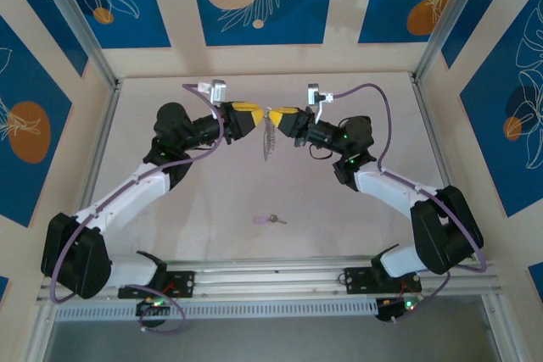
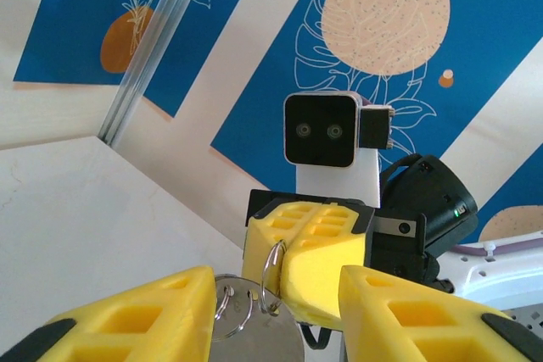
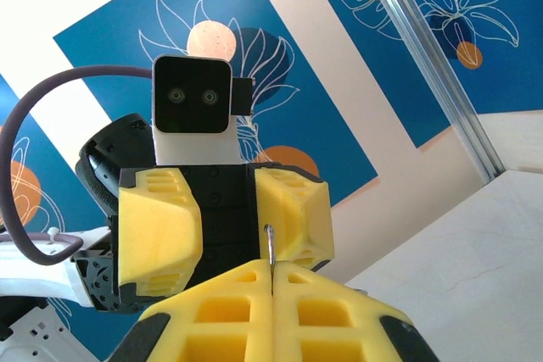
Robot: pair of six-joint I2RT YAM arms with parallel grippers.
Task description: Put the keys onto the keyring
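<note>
The keyring (image 1: pixel 269 135) hangs in mid-air between my two grippers above the far middle of the table. It is a grey ridged, chain-like strand. In the left wrist view it shows small split rings (image 2: pixel 273 273) and a round metal tag (image 2: pixel 254 332). My right gripper (image 1: pixel 282 117) is shut on one thin ring (image 3: pixel 270 247), whose edge sticks up between its pressed fingertips (image 3: pixel 273 267). My left gripper (image 1: pixel 257 116) faces it nose to nose and is open, with the tag and rings between its spread fingers (image 2: pixel 127 320). The key (image 1: pixel 270 219), tiny with a lilac head, lies on the table far below both grippers.
The pale tabletop (image 1: pixel 212 201) is walled by blue and cream patterned panels, with metal posts (image 1: pixel 72 19) at the back corners. An aluminium rail (image 1: pixel 271 277) carrying both arm bases runs along the near edge. A purple cable loops off each wrist.
</note>
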